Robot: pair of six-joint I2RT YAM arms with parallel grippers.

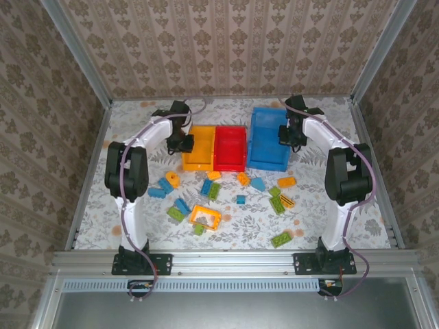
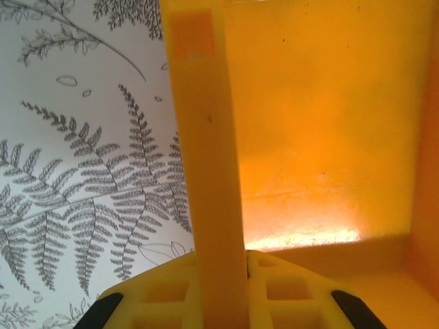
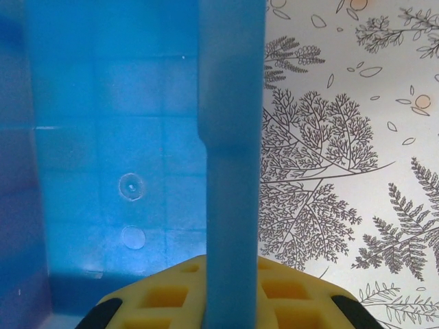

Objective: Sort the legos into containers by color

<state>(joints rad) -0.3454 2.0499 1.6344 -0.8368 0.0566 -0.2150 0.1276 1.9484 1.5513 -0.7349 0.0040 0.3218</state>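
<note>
Three containers stand side by side at the back: a yellow-orange bin (image 1: 195, 166), a red bin (image 1: 230, 166) and a larger blue bin (image 1: 267, 163). My left gripper (image 1: 184, 142) is shut on the yellow-orange bin's left wall (image 2: 206, 171), one pad (image 2: 164, 295) on each side. My right gripper (image 1: 291, 137) is shut on the blue bin's right wall (image 3: 232, 171), which its pads (image 3: 295, 298) straddle. The legos lie scattered on the table in front of the bins: blue (image 1: 165, 185), green (image 1: 280, 239) and orange (image 1: 286, 181) bricks, plus an open orange frame (image 1: 205, 217).
The fern-patterned tabletop (image 1: 329, 205) is fenced by metal rails (image 1: 89, 178) on the left and right. Patterned walls close the back. Both arms reach over the bricks from their bases (image 1: 137, 260) at the near edge.
</note>
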